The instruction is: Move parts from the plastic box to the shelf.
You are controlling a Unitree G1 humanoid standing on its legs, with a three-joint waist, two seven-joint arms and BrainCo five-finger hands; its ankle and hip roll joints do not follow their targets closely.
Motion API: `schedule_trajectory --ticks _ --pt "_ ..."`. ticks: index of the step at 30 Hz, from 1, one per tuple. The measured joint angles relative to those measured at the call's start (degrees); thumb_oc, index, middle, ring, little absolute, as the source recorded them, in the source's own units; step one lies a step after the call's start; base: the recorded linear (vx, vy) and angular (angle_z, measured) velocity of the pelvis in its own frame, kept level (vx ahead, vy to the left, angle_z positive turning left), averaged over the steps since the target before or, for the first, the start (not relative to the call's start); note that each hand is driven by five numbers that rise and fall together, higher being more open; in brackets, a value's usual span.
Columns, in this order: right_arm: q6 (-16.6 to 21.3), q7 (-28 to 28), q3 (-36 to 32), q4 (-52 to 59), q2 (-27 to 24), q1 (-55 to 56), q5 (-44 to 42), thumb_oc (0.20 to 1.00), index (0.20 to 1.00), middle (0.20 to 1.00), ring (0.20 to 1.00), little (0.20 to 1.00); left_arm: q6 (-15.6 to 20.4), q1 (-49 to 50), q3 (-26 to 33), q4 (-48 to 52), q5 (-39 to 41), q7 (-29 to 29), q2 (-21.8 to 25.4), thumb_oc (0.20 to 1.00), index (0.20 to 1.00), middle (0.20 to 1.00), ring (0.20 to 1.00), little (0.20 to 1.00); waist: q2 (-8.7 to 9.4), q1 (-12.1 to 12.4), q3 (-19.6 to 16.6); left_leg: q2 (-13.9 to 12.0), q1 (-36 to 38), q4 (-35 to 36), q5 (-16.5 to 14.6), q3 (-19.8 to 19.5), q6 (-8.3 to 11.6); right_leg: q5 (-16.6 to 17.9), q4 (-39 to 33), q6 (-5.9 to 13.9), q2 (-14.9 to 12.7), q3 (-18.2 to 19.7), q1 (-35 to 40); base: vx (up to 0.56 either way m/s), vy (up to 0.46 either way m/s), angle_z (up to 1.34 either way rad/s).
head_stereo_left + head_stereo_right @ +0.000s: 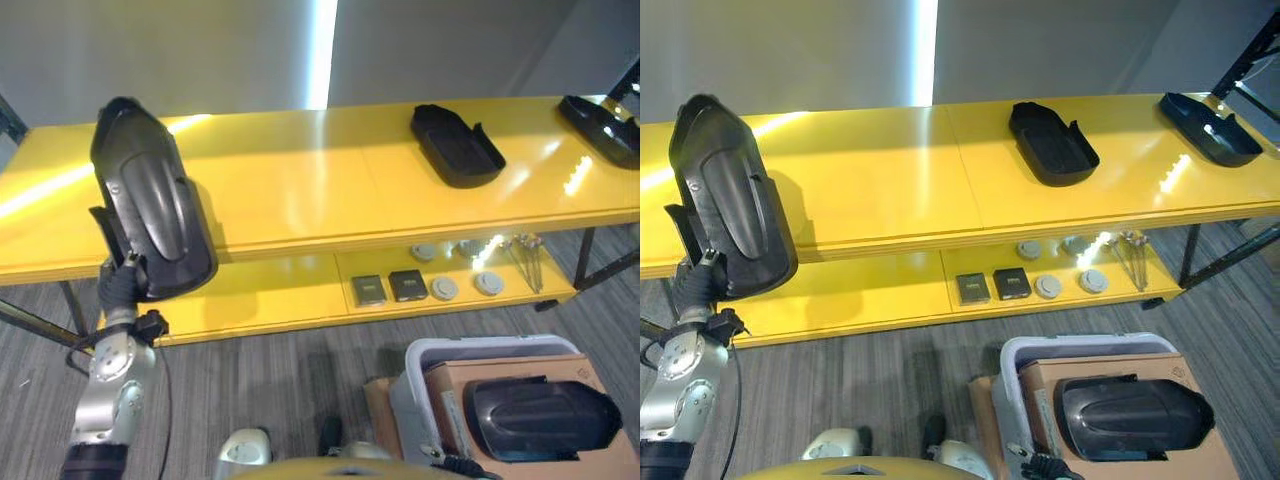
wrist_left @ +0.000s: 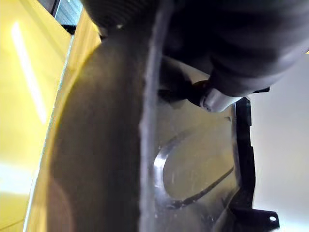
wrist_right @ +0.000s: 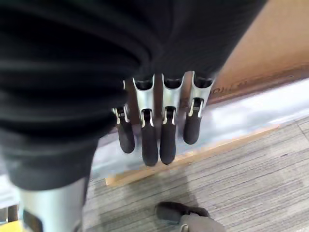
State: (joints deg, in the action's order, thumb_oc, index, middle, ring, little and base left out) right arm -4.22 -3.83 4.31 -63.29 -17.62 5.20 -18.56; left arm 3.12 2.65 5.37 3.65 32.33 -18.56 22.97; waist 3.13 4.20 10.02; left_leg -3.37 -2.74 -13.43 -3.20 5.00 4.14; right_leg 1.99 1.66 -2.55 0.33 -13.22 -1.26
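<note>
Left robot hand (image 1: 120, 283) grips the black part's (image 1: 150, 195) lower rim at seven o'clock over the shelf (image 1: 300, 190); stiff, light, slippery plastic.

Right robot hand (image 3: 154, 130) hangs relaxed.

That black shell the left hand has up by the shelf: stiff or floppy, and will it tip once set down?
The black shell looks stiff: gripped low by the left hand, it stands tall without sagging. Its glossy skin may be slippery. Laid flat like the part on the shelf it should sit steady; on end it would probably tip.
</note>
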Motion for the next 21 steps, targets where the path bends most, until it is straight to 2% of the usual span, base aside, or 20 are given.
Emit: schedule_trajectory --ticks 1,2,3,6,7,9,11,13,14,17,19,21 --pt "-0.2 -0.3 -0.2 0.2 -0.3 0.3 -0.3 1.0 1.0 1.0 1.0 1.0 -0.2 -1.5 -1.5 0.0 0.0 0.4 0.1 0.2 0.2 0.2 0.2 0.2 0.22 -2.0 0.3 -1.1 -0.6 0.7 0.0 4.3 0.03 -0.6 -1.1 -0.37 0.0 -2.2 0.8 0.05 -0.139 0.83" --pt "-0.7 -0.4 -0.1 0.4 -0.3 0.2 -0.3 1.0 1.0 1.0 1.0 1.0 -0.2 -2.0 -2.0 0.0 -0.1 0.7 0.1 0.2 0.2 0.2 0.2 0.2 0.39 -2.7 0.9 -2.1 -0.5 0.6 -0.3 7.6 -0.34 -1.6 -1.0 -1.64 0.0 -3.0 0.9 0.05 -0.11 0.7" --pt "-0.9 -0.4 -0.1 0.6 -0.2 0.2 -0.4 1.0 1.0 1.0 1.0 1.0 -0.2 -2.2 -2.5 0.0 -0.2 0.8 0.2 0.2 0.2 0.2 0.2 0.2 0.56 -3.0 1.4 -3.3 -0.2 0.5 -0.3 9.2 -0.44 -2.1 -0.3 -1.84 0.0 -3.2 1.1 0.03 -0.058 0.25" --pt "-1.0 -0.4 -0.3 1.2 -0.3 0.1 -1.4 1.0 1.0 1.0 1.0 1.0 -0.2 -2.3 -3.5 0.0 -1.2 0.7 0.3 0.2 0.2 0.2 0.2 0.2 0.04 -3.4 1.9 -6.3 -0.1 0.7 1.1 9.1 -0.02 -2.8 1.3 -1.62 -0.2 -2.9 0.2 0.03 -0.041 -0.03" --pt "-0.9 -0.4 -0.3 1.2 -0.5 0.1 -1.4 1.0 1.0 1.0 1.0 1.0 -0.2 -2.4 -3.6 0.0 -1.2 0.8 0.3 0.2 0.2 0.2 0.2 0.2 -0.5 -3.5 2.1 -6.6 0.3 0.7 3.1 8.9 -0.24 -3.0 2.1 -1.38 -0.2 -2.8 -0.3 0.0 -0.008 -0.12" --pt "-0.6 -0.3 0.0 0.7 -0.2 -0.1 -1.4 1.0 1.0 1.0 1.0 1.0 -0.4 -2.6 -3.6 0.0 -1.2 1.7 0.6 0.2 0.2 0.2 0.2 0.2 -0.87 -3.3 2.5 -6.0 -0.3 0.3 3.5 8.6 0.73 -3.5 4.0 -0.46 -1.1 -1.7 -2.3 0.09 0.068 -0.21" --pt "0.1 -0.6 0.0 -0.6 -0.1 -0.1 -1.6 1.0 1.0 1.0 1.0 1.0 -1.2 -2.4 -3.4 -0.1 -1.6 2.8 0.6 0.2 0.2 0.2 0.2 0.2 -1.0 -2.7 2.5 -4.9 0.1 -0.2 3.5 7.1 0.68 -3.1 3.9 0.2 -2.4 0.1 -2.1 0.12 0.155 -0.32" --pt "0.3 -0.5 0.0 -0.5 -1.9 -0.1 -2.2 1.0 1.0 1.0 1.0 1.0 -1.3 -2.8 -3.2 0.1 -2.5 4.4 0.7 0.2 0.2 0.2 0.2 0.2 -2.49 -3.5 2.3 -4.0 1.8 4.1 2.3 5.8 -0.12 -2.7 4.1 1.22 -2.7 0.2 -1.9 0.12 0.212 -0.02" --pt "0.3 -0.6 -0.1 -0.3 -2.8 -0.1 -2.4 1.0 1.0 1.0 1.0 1.0 -1.6 -3.5 -3.2 0.1 -2.7 5.2 0.7 0.2 0.2 0.2 0.2 0.2 -3.55 -4.3 2.3 -3.9 3.3 6.8 1.4 6.0 -0.09 -2.8 4.7 1.74 -2.7 0.3 -2.2 0.12 0.251 0.04" --pt "0.3 -2.5 -0.4 1.8 -4.4 0.3 -2.0 1.0 1.0 1.0 1.0 1.0 -3.7 -8.4 -4.0 -1.5 -3.4 6.1 3.7 0.2 0.2 0.2 0.2 0.2 -3.88 -5.4 2.5 -1.0 5.7 10.9 2.7 8.2 -2.18 -2.7 6.8 3.84 -4.9 2.7 -4.1 0.11 0.277 -0.08" --pt "0.7 -2.8 -0.4 2.2 -5.0 0.2 -1.2 1.0 1.0 1.0 1.0 1.0 -4.1 -12.1 -5.1 -3.9 -3.2 5.5 5.3 0.2 0.2 0.2 0.2 0.2 -3.98 -5.9 2.3 -0.1 6.4 11.6 2.8 9.2 -2.44 -2.2 6.4 4.7 -5.5 3.9 -4.2 0.08 0.187 -0.24" --pt "1.4 -2.9 -0.4 2.5 -5.8 -0.1 -0.9 1.0 1.0 1.0 1.0 1.0 -5.0 -16.4 -6.2 -7.1 -3.2 3.8 6.6 0.2 0.2 0.2 0.2 0.2 -4.11 -7.5 2.2 0.5 7.0 12.1 2.9 10.2 -2.53 -1.5 5.5 5.45 -6.1 4.2 -3.6 0.1 0.179 -0.15"
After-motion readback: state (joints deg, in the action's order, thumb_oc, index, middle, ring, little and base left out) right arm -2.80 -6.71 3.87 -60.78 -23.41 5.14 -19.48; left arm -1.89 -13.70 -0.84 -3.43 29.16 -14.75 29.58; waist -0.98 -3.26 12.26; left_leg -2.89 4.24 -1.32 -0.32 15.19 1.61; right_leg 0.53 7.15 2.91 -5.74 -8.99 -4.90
